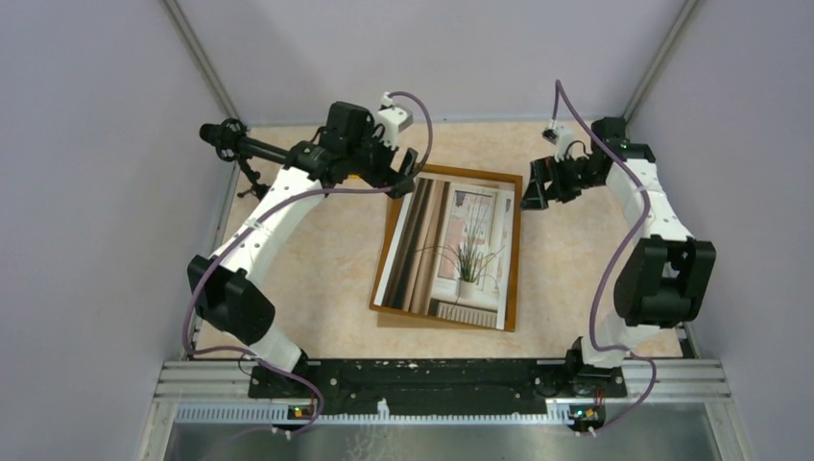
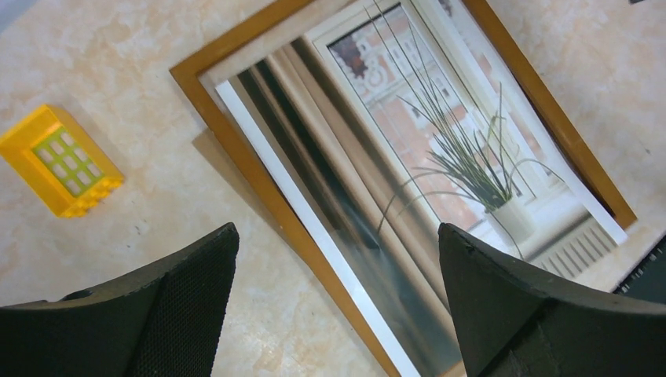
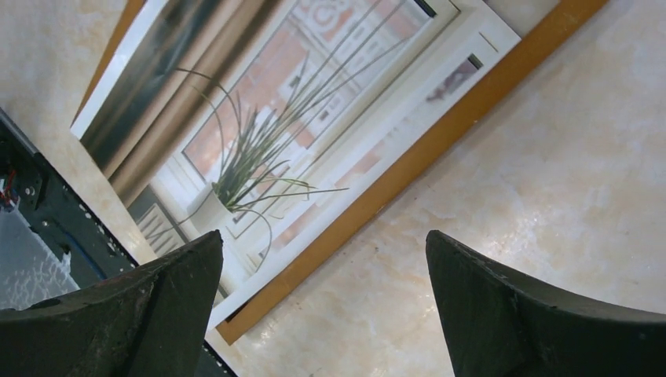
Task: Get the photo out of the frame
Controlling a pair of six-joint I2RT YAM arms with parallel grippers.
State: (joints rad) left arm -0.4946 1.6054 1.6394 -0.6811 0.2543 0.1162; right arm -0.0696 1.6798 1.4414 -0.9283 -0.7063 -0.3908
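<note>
A large rectangular picture frame with a narrow brown wooden rim (image 1: 514,259) lies flat at the middle of the beige, marble-patterned table (image 1: 317,250), its long sides running from 12 to 6 o'clock in the top view. On the frame, face up, lies the photo (image 1: 461,250), its bottom end over the bottom rim. It is a glossy white-bordered print of a spiky green plant in a white pot on a windowsill, with beige and dark brown vertical bands down its left side and a sheen of glare across them. It sits slightly askew to the rim, and is not seated in it. The left gripper (image 2: 338,236) hovers over the frame's 11 o'clock corner, its two black, finely textured wedge-shaped fingers (image 2: 181,298) spread wide with nothing between them. The right gripper (image 3: 323,236) hangs just outside the 1 o'clock corner, over the rim's right side and the bare table, its jaws likewise wide apart and empty. In the left wrist view a small yellow plastic toy brick with a gridded window (image 2: 61,161) rests on the table at 9 o'clock from that corner, apart from the frame.
</note>
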